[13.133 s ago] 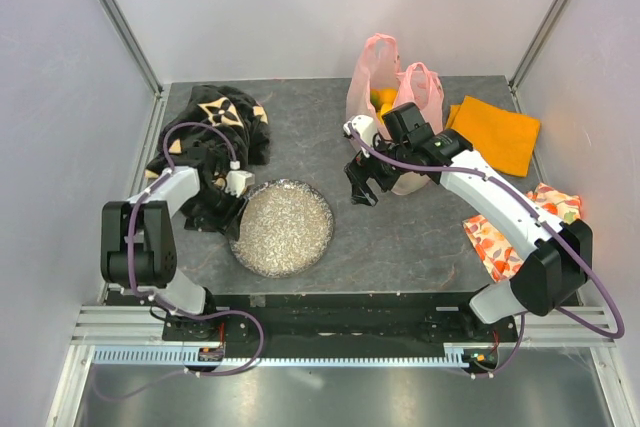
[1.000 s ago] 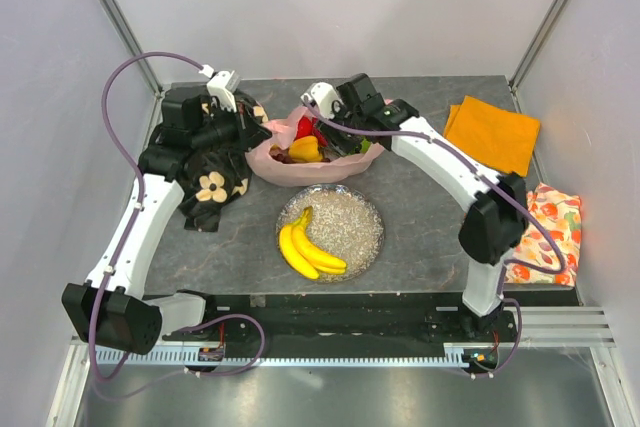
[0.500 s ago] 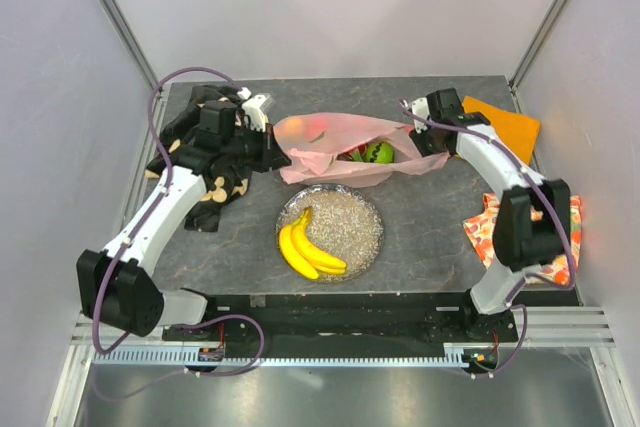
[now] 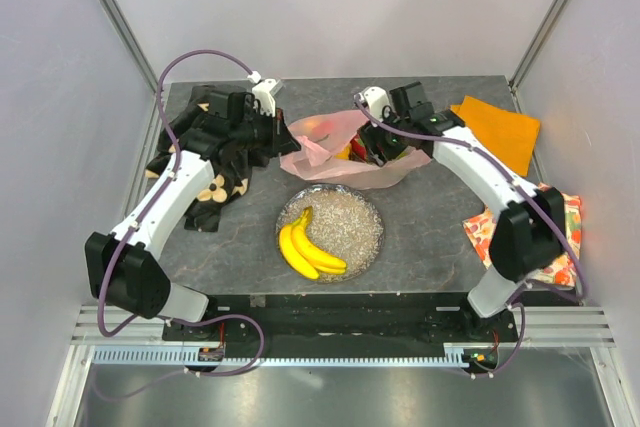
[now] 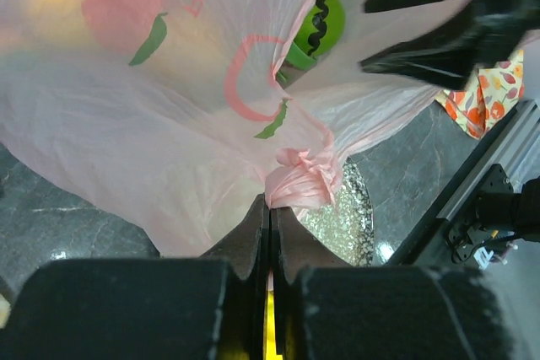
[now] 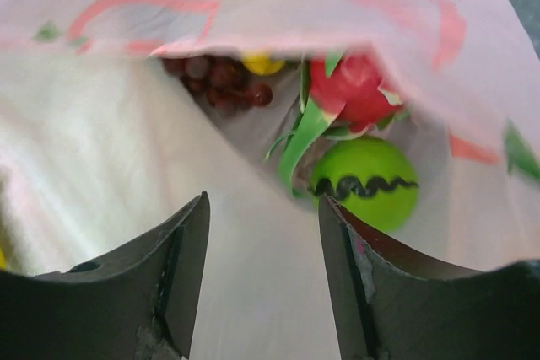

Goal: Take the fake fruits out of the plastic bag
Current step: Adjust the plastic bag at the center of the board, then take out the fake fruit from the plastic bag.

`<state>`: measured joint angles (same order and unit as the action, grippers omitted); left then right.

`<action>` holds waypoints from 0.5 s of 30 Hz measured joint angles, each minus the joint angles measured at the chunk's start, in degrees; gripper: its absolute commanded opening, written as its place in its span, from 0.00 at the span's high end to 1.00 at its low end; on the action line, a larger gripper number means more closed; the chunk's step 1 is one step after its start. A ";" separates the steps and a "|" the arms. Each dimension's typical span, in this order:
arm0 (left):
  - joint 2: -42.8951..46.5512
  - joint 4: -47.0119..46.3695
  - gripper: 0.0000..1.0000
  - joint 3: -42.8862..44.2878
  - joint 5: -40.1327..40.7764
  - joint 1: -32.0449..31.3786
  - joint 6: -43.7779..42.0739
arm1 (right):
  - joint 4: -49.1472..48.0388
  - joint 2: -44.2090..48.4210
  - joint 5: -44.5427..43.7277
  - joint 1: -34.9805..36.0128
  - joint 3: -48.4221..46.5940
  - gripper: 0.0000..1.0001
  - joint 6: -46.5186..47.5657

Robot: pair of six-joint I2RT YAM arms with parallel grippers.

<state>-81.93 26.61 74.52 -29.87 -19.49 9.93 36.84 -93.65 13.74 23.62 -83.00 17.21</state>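
The pink plastic bag (image 4: 335,152) lies on its side behind the plate, its mouth towards the right. My left gripper (image 5: 270,204) is shut on a bunched bit of the plastic bag (image 5: 297,179) and holds it up. My right gripper (image 6: 263,204) stands open at the bag's mouth, nothing between its fingers. Inside lie a green ball (image 6: 367,183), a pink-red dragon fruit (image 6: 354,86), dark grapes (image 6: 215,73) and a yellow piece (image 6: 263,63). The green ball (image 5: 325,18) also shows in the left wrist view. A yellow banana bunch (image 4: 305,247) rests on the glitter plate (image 4: 350,222).
A dark floral cloth (image 4: 200,162) lies under my left arm. An orange cloth (image 4: 495,127) sits at the back right. A floral-patterned cloth (image 4: 545,232) lies at the right edge, partly under my right arm.
My right gripper has moved left from beside the orange cloth to the bag's mouth and opened wider. The left gripper has shifted slightly back, still pinching the bag.
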 measured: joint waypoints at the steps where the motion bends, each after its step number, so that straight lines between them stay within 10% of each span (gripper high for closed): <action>1: 0.00 -0.13 0.98 0.13 -0.02 0.00 0.00 | -0.46 -2.10 -0.28 0.13 -0.92 0.37 -1.16; 9: -0.04 -0.13 0.98 0.17 -0.02 0.00 0.02 | -2.58 -16.37 -6.10 -0.61 -7.26 0.15 -9.07; 15: -0.44 -0.17 0.99 0.22 0.00 0.00 0.00 | -3.37 -23.76 -9.88 -0.24 -13.00 0.18 -11.65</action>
<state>-82.37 26.44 74.74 -29.87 -19.49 9.93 33.47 -117.40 3.86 23.38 -96.01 5.56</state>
